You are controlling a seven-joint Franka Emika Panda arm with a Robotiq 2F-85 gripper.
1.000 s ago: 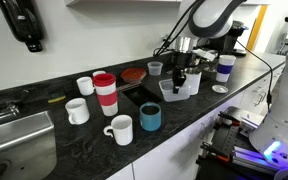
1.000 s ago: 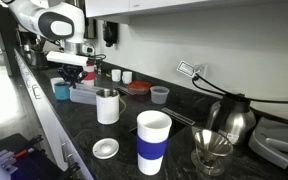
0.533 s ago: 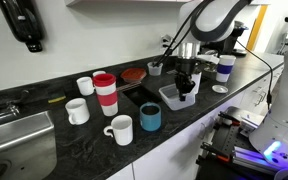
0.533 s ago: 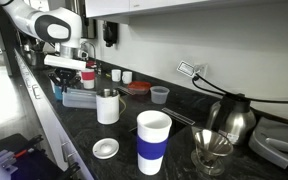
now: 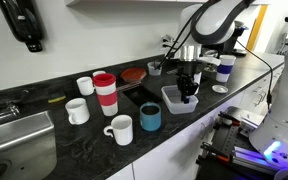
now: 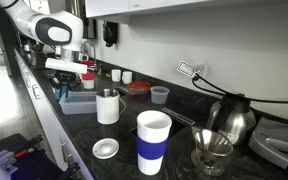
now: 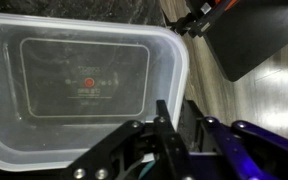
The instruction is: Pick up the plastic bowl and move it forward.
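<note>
The plastic bowl [image 5: 174, 99] is a shallow translucent squarish container near the counter's front edge. It also shows in an exterior view [image 6: 80, 101] and fills the left of the wrist view [image 7: 74, 80]. My gripper [image 5: 187, 91] stands over the bowl's right side, seen as well in an exterior view [image 6: 68, 88]. In the wrist view my gripper [image 7: 176, 118] is opening around the bowl's right wall, one finger inside and one outside. The bowl is empty.
On the counter stand a teal mug [image 5: 150, 118], four white mugs [image 5: 120, 129] [image 5: 76, 111], a red-banded cup [image 5: 105, 93], a reddish-brown dish [image 5: 133, 74] and a small clear cup [image 5: 155, 68]. A sink [image 5: 19, 140] lies at the left. A white-blue cup [image 6: 153, 140] and a kettle [image 6: 234, 120] stand nearby.
My gripper has carried the bowl from beside the clear cup toward the counter's front edge and lowered it. The other objects have not moved.
</note>
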